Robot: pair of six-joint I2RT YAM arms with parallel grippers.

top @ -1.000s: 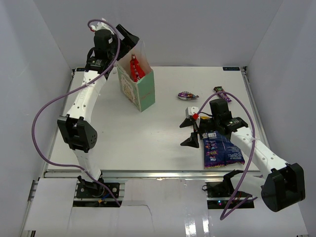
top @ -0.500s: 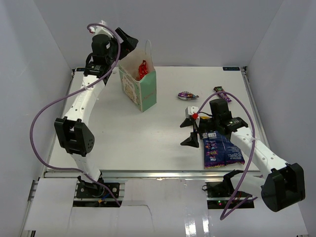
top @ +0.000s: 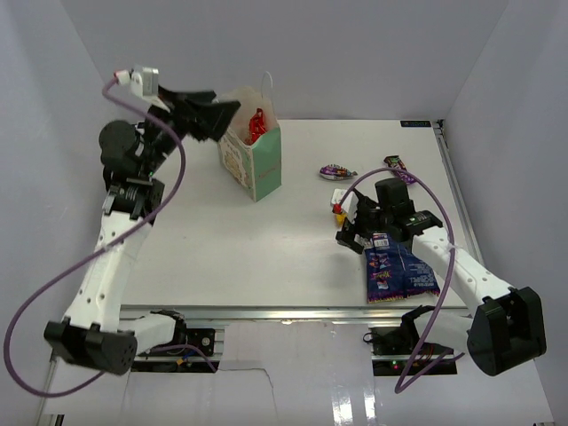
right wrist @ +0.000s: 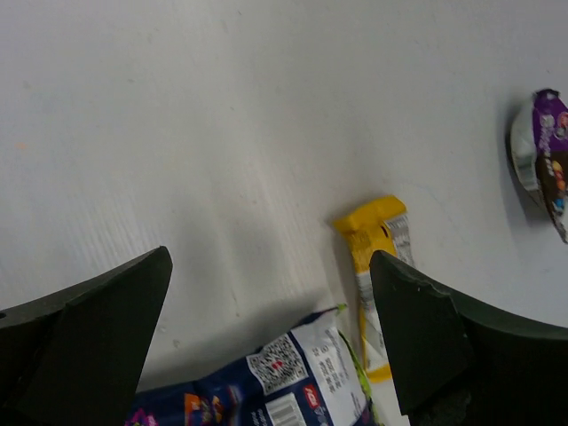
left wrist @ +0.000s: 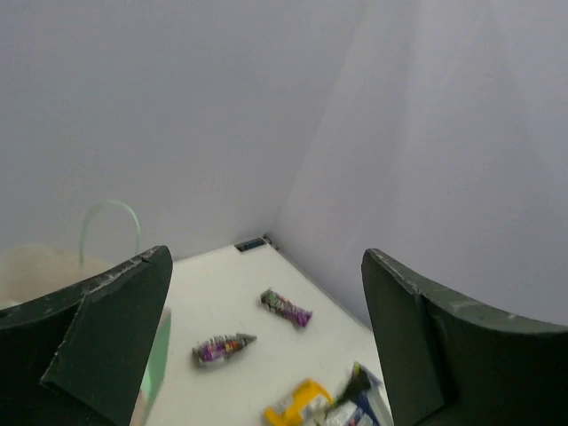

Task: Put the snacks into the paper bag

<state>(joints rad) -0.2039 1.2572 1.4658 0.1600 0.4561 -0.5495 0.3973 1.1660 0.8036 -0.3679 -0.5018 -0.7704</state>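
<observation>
Presently the small upright paper bag, mint-green with a cream patterned front (top: pixel 253 164), is seen on the white desk (top: pixel 222 240), just beside and below the left gripper (top: pixel 224 120), whose jaws are spread wide with nothing held. One shiny red bag (top: pixel 257 124) is lodged in its mouth. The right gripper (right wrist: pixel 268 257) is likewise spread and empty. One small yellow pack (right wrist: pixel 377 266) is found by its right finger, long axis roughly along the fingers. One blue-purple bag (right wrist: pixel 266 382) lies just under the gripper. One purple wrapped candy (right wrist: pixel 543 151) and one dark purple bar (top: pixel 398 167) lie beyond.
</observation>
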